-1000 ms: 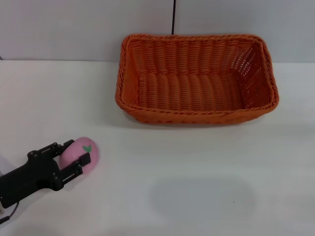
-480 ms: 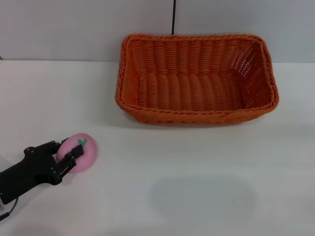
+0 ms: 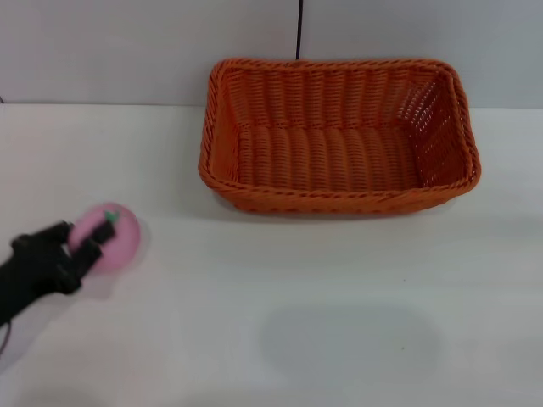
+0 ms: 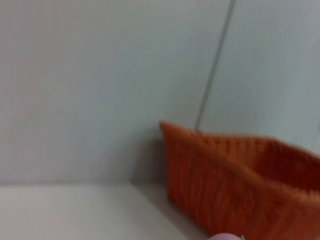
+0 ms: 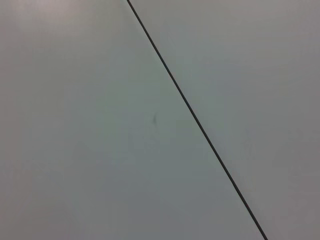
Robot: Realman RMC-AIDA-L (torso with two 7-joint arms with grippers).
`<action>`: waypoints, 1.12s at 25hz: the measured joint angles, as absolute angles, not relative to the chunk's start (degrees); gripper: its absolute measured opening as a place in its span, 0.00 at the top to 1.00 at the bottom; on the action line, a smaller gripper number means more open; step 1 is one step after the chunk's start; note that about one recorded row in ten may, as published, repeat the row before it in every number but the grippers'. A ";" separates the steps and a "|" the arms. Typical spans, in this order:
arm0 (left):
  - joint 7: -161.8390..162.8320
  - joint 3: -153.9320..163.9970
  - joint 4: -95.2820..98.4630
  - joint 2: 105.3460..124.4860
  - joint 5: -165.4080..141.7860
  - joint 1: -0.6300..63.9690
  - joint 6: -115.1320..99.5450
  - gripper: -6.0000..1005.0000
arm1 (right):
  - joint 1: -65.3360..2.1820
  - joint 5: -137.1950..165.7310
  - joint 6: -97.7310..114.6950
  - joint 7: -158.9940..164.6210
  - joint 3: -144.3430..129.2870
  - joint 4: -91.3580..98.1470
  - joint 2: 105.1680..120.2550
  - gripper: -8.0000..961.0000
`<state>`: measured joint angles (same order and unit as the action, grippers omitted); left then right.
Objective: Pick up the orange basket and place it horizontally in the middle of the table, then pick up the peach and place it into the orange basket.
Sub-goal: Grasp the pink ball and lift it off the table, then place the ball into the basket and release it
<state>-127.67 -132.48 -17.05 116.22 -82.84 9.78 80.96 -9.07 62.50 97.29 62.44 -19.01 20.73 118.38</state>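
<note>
The orange basket [image 3: 339, 200] lies lengthwise at the back of the white table [image 3: 297, 331], its long side facing me, and nothing shows inside it. Far to the left, my left gripper [image 3: 87, 241] is shut on the pink peach [image 3: 114, 239], whose green leaf mark faces up. The peach hangs a little above the tabletop with a faint shadow beneath it. The left wrist view catches a corner of the basket [image 4: 235, 185] ahead and a sliver of the peach [image 4: 225, 237] at the picture's edge. My right gripper is out of view.
A grey wall with a dark vertical seam [image 3: 299, 30] stands right behind the basket. The right wrist view holds only that wall and its seam [image 5: 195, 120]. A soft shadow [image 3: 348, 339] lies on the table in front of the basket.
My left gripper closed around the peach and has carried it up and to the left, off the table. The basket has stayed where it was.
</note>
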 joint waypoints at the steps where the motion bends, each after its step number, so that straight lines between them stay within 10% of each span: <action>1: -127.67 -132.48 -17.05 116.22 -82.84 9.78 80.96 0.74 | -9.05 62.49 97.29 62.43 -19.01 20.74 118.38 0.42; 9: -123.20 -147.86 -16.93 117.74 -82.77 11.05 93.37 0.80 | -8.98 62.48 97.29 62.32 -18.97 19.63 118.41 0.42; 28: -121.71 -135.64 -2.40 119.09 -83.81 36.62 83.67 0.92 | -10.04 62.48 95.97 62.31 -19.51 16.43 118.37 0.42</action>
<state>-121.71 -135.64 -2.40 119.09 -83.81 36.62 83.67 -10.04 62.48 95.97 62.31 -19.51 16.43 118.37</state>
